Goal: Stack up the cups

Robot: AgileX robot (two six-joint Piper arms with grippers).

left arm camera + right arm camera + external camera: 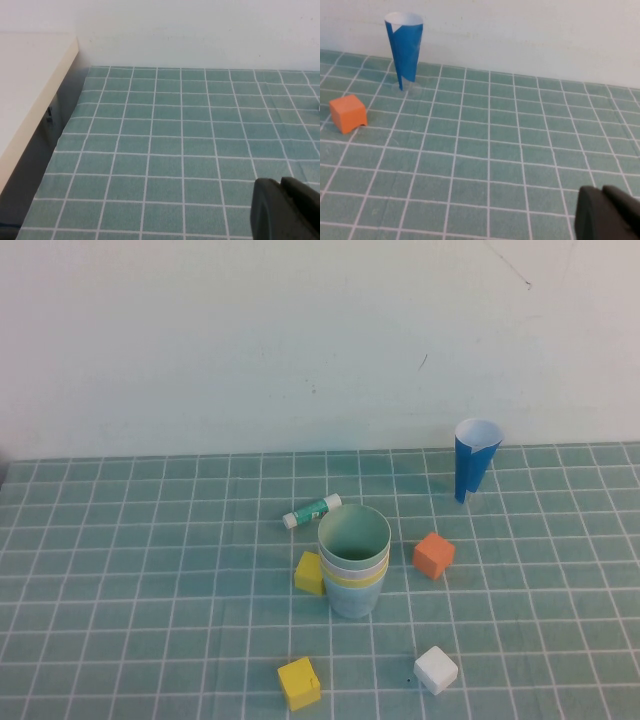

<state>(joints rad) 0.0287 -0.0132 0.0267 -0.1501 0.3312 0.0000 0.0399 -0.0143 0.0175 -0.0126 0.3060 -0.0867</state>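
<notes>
The cups stand nested in one upright stack [354, 560] in the middle of the green checked cloth. The pale green cup is on top, with pink and yellow rims below it and the light blue cup at the bottom. Neither arm shows in the high view. My left gripper [280, 182] is shut and empty, over bare cloth near a white ledge. My right gripper [601, 191] is shut and empty over bare cloth, well apart from the stack. The stack shows in neither wrist view.
A blue-and-white paper cone [474, 458] stands at the back right, also in the right wrist view [404, 47]. An orange cube [433, 555] lies right of the stack. A yellow cube [310, 572] touches its left side. A glue stick [311, 511] lies behind. A yellow cube [299, 682] and a white cube [436, 669] lie in front.
</notes>
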